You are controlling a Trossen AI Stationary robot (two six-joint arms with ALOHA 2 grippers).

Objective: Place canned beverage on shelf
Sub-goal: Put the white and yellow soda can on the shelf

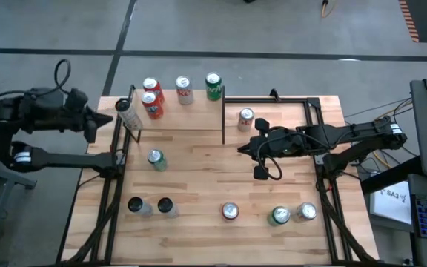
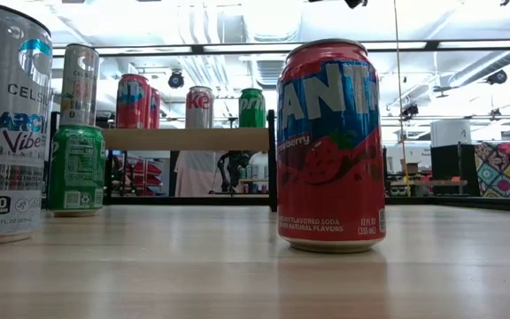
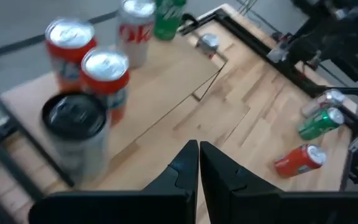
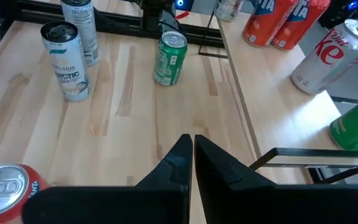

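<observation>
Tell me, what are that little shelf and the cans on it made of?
The shelf looks like a pale, plain wooden board with visible grain and a matte finish, edged by thin black posts, probably painted metal. The cans look like thin aluminium: shiny silver tops with pull tabs, and glossy printed sides.

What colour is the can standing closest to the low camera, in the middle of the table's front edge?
Red with white lettering on a blue patch, the strawberry soda can; the low view shows it best.

Lighting: bright, even, from ceiling lamps [image 2: 264, 18] overhead. Shadows: soft, short. Glare: table [image 4: 316, 102] patch. Blur: left wrist view, cans [image 3: 104, 71] smeared.
</observation>
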